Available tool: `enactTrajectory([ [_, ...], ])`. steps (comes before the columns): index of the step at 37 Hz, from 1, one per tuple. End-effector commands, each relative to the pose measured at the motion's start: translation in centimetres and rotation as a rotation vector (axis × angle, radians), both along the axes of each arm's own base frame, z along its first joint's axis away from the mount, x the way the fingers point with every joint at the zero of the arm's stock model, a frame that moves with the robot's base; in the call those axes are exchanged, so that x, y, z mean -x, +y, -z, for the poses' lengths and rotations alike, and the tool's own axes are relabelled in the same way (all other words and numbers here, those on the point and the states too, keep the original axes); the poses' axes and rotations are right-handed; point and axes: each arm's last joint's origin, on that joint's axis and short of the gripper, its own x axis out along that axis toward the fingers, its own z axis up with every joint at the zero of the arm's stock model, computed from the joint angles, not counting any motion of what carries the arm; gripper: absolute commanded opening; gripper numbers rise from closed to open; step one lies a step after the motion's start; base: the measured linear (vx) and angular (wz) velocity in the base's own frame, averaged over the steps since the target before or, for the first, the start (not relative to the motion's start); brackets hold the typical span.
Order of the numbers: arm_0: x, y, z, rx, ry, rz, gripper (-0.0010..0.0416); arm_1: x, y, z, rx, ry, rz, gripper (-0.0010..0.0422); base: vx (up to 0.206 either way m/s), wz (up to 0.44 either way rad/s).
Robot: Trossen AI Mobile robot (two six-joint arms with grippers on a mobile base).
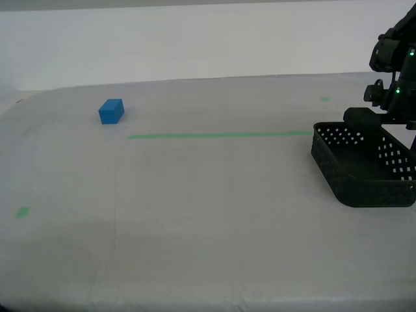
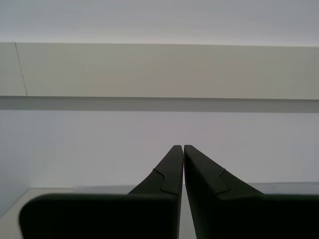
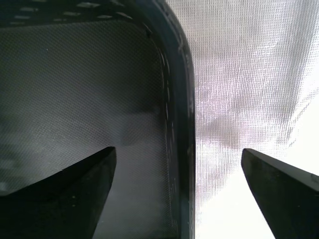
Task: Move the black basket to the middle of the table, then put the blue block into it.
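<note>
Zero steps done, as far as I can judge: neither the basket move nor the block drop is finished. Exterior view first: the black basket [image 1: 364, 168] sits on the table [image 1: 208, 214] at the exterior view's right edge, partly cut off by the frame, well away from the middle. An arm hangs over its far wall there, and going by the first wrist view it is my first arm. The green tape line [image 1: 220, 135] runs from left of mid-table up to the basket's far left corner. The blue block [image 1: 111, 111] sits alone toward the exterior view's left, well apart from the basket, nothing touching it; a small green mark [image 1: 23, 212] lies nearer the front edge on that side. Second wrist view: my second gripper [image 2: 180, 149] has its fingers pressed together, tips meeting, nothing between them, pointed at a blank wall, with no task thing in sight. First wrist view: my first gripper [image 3: 177, 159] is spread wide, straddling the black basket [image 3: 179, 99] wall, one finger inside over the mesh floor, one outside over the table [image 3: 239, 74] sheeting; not yet pinching the rim. Left, I reckon: close on the wall, drag the basket to centre, release, then fetch the block and drop it in.
</note>
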Motion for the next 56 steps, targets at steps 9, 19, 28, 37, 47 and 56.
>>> enactTrajectory([
  [9, -0.01, 0.02, 0.03, 0.0, -0.002, 0.003, 0.0231, 0.01, -0.01, -0.09, -0.001, -0.007, 0.0, 0.0, 0.0, 0.0],
  [19, -0.05, 0.05, 0.03, -0.01, -0.006, 0.004, 0.0099, 0.01, -0.01, -0.09, -0.001, -0.006, 0.0, 0.0, 0.0, 0.0],
  [28, -0.18, 0.16, 0.02, -0.047, -0.019, -0.003, -0.0005, 0.01, -0.01, -0.09, -0.001, -0.007, 0.0, 0.0, 0.0, 0.0],
  [37, -0.23, 0.17, 0.03, -0.05, -0.025, -0.006, -0.0001, 0.01, -0.01, -0.09, -0.001, -0.006, 0.0, 0.0, 0.0, 0.0],
  [47, -0.22, 0.22, 0.01, -0.057, -0.024, -0.027, -0.0001, 0.01, -0.01, -0.09, -0.001, -0.006, 0.0, 0.0, 0.0, 0.0],
  [56, -0.18, 0.2, -0.68, -0.057, -0.042, -0.031, -0.0001, 0.01, -0.01, -0.09, -0.001, -0.006, 0.0, 0.0, 0.0, 0.0],
])
